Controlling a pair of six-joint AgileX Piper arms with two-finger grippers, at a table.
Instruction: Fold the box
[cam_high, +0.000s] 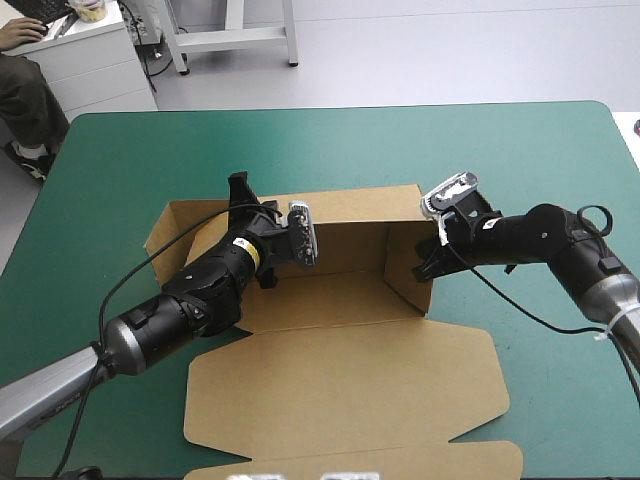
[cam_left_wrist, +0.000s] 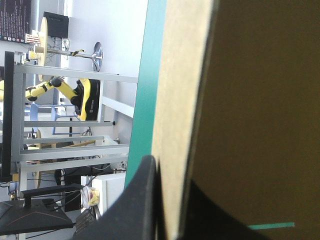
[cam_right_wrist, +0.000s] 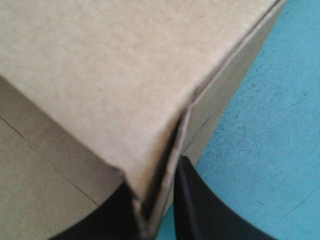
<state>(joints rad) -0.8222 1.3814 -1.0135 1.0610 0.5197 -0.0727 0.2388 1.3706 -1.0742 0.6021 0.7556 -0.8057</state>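
Task's thing: the box (cam_high: 340, 330), a cut sheet of brown board, sits about the middle of the table with the teal-green cover (cam_high: 520, 150). It is half-formed, and its flat lid (cam_high: 345, 385) reaches to the near edge.
Walls: the long rear wall (cam_high: 350, 205) and the right end wall (cam_high: 405, 262) stand upright. The left end flap (cam_high: 172, 228) leans outward toward the table's left edge.
Left gripper (cam_high: 240, 190): two broad black fin-shaped fingers, all but closed over the top of the rear wall near its left end, with the board pinched between them.
Right gripper (cam_high: 430, 265): also nearly closed, clamped on the right end wall at its rear corner.
Why so held: probably each arm steadies a raised wall so the corners stay square while flaps are tucked.
Left wrist view only: the board's pale cut edge runs straight between the fingers, confirming a pinch that the arm hides from above.
Right wrist view only: the fingers straddle a doubled layer, with a slight gap between the two sheets at the corner.
High view only: the whole layout, including the splayed left end flap, likely the next job.
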